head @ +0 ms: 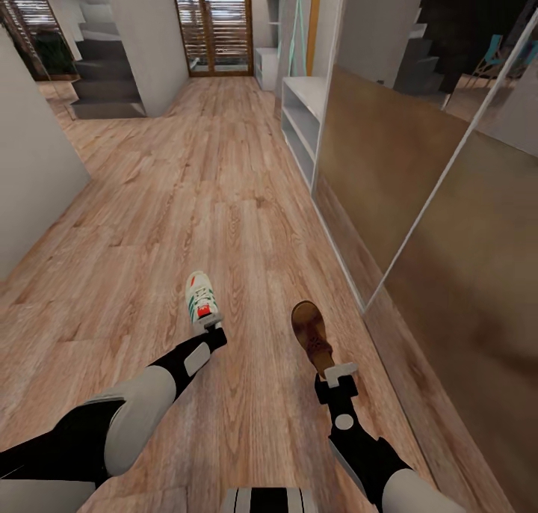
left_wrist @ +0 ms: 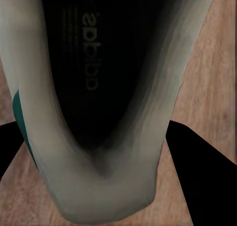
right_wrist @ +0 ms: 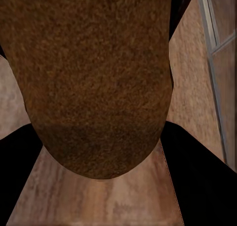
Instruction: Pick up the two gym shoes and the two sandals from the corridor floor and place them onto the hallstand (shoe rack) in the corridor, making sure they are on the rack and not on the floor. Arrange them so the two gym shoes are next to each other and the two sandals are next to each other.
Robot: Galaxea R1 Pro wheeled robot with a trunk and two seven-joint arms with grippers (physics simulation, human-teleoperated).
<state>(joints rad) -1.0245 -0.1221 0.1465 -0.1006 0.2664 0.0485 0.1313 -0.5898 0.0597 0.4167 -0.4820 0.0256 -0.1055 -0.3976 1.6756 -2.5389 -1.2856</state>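
gripping at the heel, our left gripper point(head: 213, 326) holds a gym shoe point(head: 201, 298), its fingers point(left_wrist: 205, 171) pinched against the shoe's sides and spread only as wide as the heel. our right gripper point(head: 338, 372) does likewise with a sandal point(head: 311, 337), fingers point(right_wrist: 200, 179) pressed to either flank of its rear end. both pieces of footwear point away from us over the corridor floor point(head: 224, 199); we cannot tell whether they rest on the planks or hang just above them.

the shoe is white, rounded and padded, with teal stripes and a red-orange tongue tab; the sandal is slim, flat, brown and leathery. the flooring is light wood plank with clear grain.

our left wrist view looks into the shoe's dark insole with printed lettering, which the head view is too far away to show. our right wrist view shows the sandal's grainy brown surface close up. the head view alone gives the hallstand point(head: 302, 117), white and open-shelved, well ahead along the right wall.
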